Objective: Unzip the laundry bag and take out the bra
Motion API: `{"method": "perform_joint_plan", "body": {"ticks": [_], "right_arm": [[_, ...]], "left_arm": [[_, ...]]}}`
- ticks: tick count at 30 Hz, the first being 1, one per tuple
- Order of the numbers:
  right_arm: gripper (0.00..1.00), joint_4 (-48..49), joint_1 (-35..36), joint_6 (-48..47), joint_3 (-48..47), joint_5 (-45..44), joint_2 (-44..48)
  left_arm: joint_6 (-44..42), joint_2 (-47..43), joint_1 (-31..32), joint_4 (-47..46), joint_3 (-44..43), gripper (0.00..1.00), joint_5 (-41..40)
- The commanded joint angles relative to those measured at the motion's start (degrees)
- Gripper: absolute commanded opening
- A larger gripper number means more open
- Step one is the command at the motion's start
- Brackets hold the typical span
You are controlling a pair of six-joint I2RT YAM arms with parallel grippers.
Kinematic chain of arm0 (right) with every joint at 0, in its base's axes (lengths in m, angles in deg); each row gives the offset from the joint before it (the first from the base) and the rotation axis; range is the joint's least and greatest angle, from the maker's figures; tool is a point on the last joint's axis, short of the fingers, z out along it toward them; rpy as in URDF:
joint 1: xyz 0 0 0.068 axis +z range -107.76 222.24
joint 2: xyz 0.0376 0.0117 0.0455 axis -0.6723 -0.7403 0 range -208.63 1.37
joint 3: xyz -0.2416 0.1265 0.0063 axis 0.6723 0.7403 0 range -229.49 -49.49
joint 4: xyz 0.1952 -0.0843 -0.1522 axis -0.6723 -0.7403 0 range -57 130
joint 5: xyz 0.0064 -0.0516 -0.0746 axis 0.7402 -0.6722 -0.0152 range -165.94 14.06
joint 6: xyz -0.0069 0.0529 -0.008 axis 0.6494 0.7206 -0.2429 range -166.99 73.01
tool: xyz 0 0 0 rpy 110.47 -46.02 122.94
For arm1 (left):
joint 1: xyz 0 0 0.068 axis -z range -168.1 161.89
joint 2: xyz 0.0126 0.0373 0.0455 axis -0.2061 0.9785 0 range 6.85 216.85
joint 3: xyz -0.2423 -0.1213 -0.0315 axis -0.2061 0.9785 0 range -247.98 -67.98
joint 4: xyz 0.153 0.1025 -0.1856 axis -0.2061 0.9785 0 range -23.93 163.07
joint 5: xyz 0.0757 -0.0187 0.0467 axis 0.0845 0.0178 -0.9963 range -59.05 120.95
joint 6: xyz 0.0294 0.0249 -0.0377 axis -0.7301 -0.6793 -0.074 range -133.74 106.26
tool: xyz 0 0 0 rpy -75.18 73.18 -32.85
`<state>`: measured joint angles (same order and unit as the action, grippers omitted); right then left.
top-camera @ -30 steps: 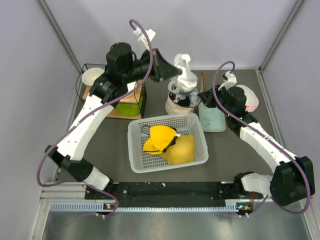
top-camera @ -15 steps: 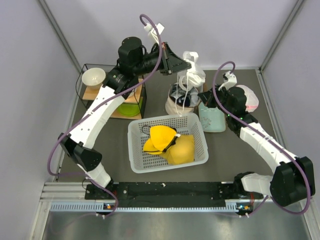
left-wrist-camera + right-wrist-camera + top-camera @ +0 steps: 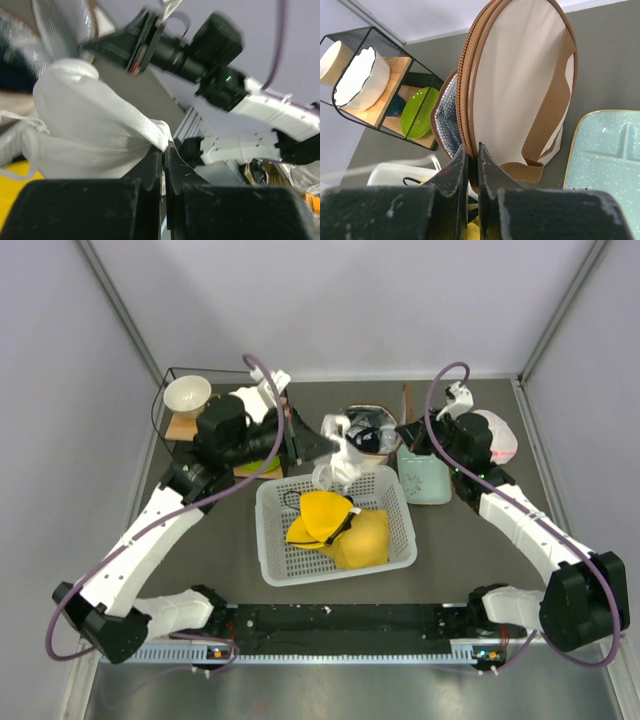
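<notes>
Top view: left tool (image 3: 322,443) is shut on the white bra (image 3: 340,458) hanging over the far rim of the basket (image 3: 275,540). The bag (image 3: 360,418) is open behind it, with a dark shape inside. Right tool (image 3: 408,432) holds the lid up.

Left wrist: the tips pinch only a corner of the bra. A thin grip like that could slip and drop it on the bench or back over the bag.

Right wrist: the tool is closed on the lid's brown trim. If it slips, the lid flops shut over what is left inside. Pulling harder may tip the soft bag toward the tray (image 3: 605,150).
</notes>
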<state>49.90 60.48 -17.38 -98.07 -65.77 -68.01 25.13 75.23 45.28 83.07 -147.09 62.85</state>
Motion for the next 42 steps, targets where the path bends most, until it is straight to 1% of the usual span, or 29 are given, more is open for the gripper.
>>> {"method": "perform_joint_plan", "body": {"ticks": [1, 2, 6, 7, 8, 14, 15, 18, 21, 23, 24, 25, 27, 28, 31, 32, 34, 35, 36, 37, 38, 39, 40, 41, 42], "right_arm": [[0.00, 2.2, -0.2, -0.6, -3.5, 0.3, -0.5], [0.00, 2.1, -0.2, -0.5, -3.4, 0.3, -0.3], [0.00, 1.4, -0.2, -0.8, -3.5, 0.4, -0.3], [0.00, 1.4, -0.2, -0.8, -3.5, 0.4, -0.4], [0.00, 1.4, -0.2, -0.8, -3.7, 0.5, -0.4], [0.00, 1.2, -0.2, -0.5, -4.0, 1.0, -0.5], [0.00, 1.0, -0.2, -0.5, -4.0, 1.1, -0.5], [0.00, 0.7, -0.2, -0.6, -4.1, 1.2, -0.2], [0.00, 0.8, -0.2, -0.5, -4.2, 1.7, -0.5], [0.00, 0.8, -0.2, -0.3, -4.4, 2.0, -0.6], [0.00, 0.7, -0.3, -0.2, -4.5, 2.1, -0.6], [0.00, 0.5, -0.2, -0.3, -4.7, 2.2, -0.5], [0.00, 0.0, -0.2, -0.5, -4.8, 2.1, -0.3], [0.00, 0.0, -0.2, -0.6, -4.7, 2.1, -0.1], [0.00, 0.1, -0.2, -0.6, -4.3, 2.4, 0.4], [0.00, 0.3, -0.2, -0.3, -4.1, 2.6, 0.5], [0.00, 0.1, -0.2, -0.3, -4.2, 2.9, 0.5], [0.00, 0.0, -0.2, -0.3, -4.2, 2.9, 0.5], [0.00, -0.1, -0.1, -0.4, -4.4, 2.9, 0.4], [0.00, 0.0, -0.2, -0.3, -4.5, 2.9, 0.5], [0.00, 0.1, -0.1, -0.1, -4.7, 2.9, 0.5], [0.00, 0.1, -0.2, -0.1, -4.8, 2.9, 0.5], [0.00, 0.2, -0.2, 0.1, -5.0, 3.1, 0.5], [0.00, 0.4, -0.1, 0.4, -5.2, 3.3, 0.3], [0.00, 0.4, 0.0, 0.5, -5.3, 3.4, 0.0]], "left_arm": [[-0.9, -5.1, 0.0, 0.3, 11.7, 0.00, -2.5], [-0.7, -6.1, 0.0, 0.6, 15.8, 0.00, -2.8], [-0.9, -11.5, -0.7, 3.9, 23.2, 0.00, -4.2], [-1.1, -12.4, -0.9, 4.3, 24.1, 0.00, -4.6], [-1.4, -12.9, -1.0, 6.7, 25.0, 0.00, -5.5], [-2.9, -15.2, -1.6, 14.2, 25.4, 0.00, -9.7], [-3.1, -16.3, -1.6, 16.6, 25.5, 0.00, -10.4], [-4.3, -18.3, -1.7, 18.7, 27.5, 0.00, -13.5], [-4.9, -17.2, -1.7, 19.5, 29.5, 0.00, -14.5], [-5.0, -15.6, -1.7, 20.8, 28.8, 0.38, -14.6], [-5.4, -14.2, -1.7, 21.8, 27.6, 0.66, -14.8], [-6.0, -13.6, -1.7, 23.3, 26.2, 0.83, -14.9], [-7.1, -12.8, -1.7, 24.5, 22.3, 0.93, -16.5], [-8.1, -12.7, -1.7, 24.3, 20.9, 0.96, -17.5], [-10.3, -11.8, -1.8, 19.6, 17.8, 0.96, -20.8], [-10.8, -10.7, -1.8, 18.4, 15.2, 0.95, -20.8], [-11.3, -5.8, -1.8, 15.4, 11.9, 0.90, -19.3], [-11.3, -3.6, -1.8, 14.2, 8.3, 0.88, -18.5], [-11.3, 0.6, -1.8, 10.7, 6.8, 0.88, -17.1], [-11.2, 3.1, -1.8, 9.6, 5.1, 0.88, -15.5], [-11.1, 5.9, -1.8, 9.0, 0.8, 0.87, -15.1], [-11.0, 11.4, -1.8, 8.0, -1.5, 0.83, -14.6], [-10.8, 13.9, -1.7, 7.5, -6.0, 0.81, -13.5], [-10.7, 16.4, -1.6, 6.8, -8.1, 0.79, -12.8], [-10.7, 21.0, -1.4, 6.0, -10.0, 0.77, -12.0]]}}
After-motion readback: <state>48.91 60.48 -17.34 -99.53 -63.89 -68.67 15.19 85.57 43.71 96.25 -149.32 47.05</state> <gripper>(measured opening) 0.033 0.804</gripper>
